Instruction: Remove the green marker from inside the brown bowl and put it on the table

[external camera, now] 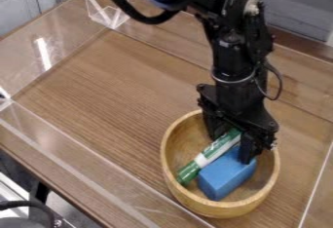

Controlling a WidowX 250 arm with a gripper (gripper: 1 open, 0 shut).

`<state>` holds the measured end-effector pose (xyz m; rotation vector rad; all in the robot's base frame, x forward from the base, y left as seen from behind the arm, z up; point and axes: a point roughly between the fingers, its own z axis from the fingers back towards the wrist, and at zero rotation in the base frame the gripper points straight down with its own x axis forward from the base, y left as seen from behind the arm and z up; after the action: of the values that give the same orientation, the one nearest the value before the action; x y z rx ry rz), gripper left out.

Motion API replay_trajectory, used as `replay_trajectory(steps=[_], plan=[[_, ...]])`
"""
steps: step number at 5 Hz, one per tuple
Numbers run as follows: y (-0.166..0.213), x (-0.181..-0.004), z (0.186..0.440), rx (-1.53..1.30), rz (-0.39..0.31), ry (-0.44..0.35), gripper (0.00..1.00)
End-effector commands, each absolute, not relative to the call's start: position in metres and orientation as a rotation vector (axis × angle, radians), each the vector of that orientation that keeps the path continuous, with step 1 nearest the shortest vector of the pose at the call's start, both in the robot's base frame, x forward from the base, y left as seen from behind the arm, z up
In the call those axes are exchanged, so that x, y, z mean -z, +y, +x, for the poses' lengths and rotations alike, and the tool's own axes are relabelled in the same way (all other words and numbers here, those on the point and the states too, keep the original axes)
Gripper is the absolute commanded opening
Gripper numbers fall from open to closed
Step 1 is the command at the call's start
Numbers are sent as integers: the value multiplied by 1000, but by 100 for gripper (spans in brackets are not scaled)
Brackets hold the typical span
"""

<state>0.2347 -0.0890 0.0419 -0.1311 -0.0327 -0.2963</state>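
Fingers (236,146) are seen lowered around the green marker (209,157) inside the brown bowl (184,195), whether gripped cannot be told; beside a blue block (225,176), it is yet to be lifted onto the bench (117,86).

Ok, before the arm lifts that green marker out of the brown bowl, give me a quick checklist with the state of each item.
1. Gripper down inside the brown bowl, over the green marker's upper end: ok.
2. Jaws fully shut on the marker: cannot tell, the fingers hide the contact.
3. Marker in the bowl, leaning on the blue block: ok.
4. Block free of the fingers, so it won't be dragged: cannot tell, it sits very close.
5. Bare table beside the bowl for set-down: ok.
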Motion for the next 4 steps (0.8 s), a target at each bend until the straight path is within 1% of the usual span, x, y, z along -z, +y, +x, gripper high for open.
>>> replay_trajectory(steps=[1,4], plan=[[-85,-16,224,301,-110,39,0],[-82,-23,221,314,-103,56,0]])
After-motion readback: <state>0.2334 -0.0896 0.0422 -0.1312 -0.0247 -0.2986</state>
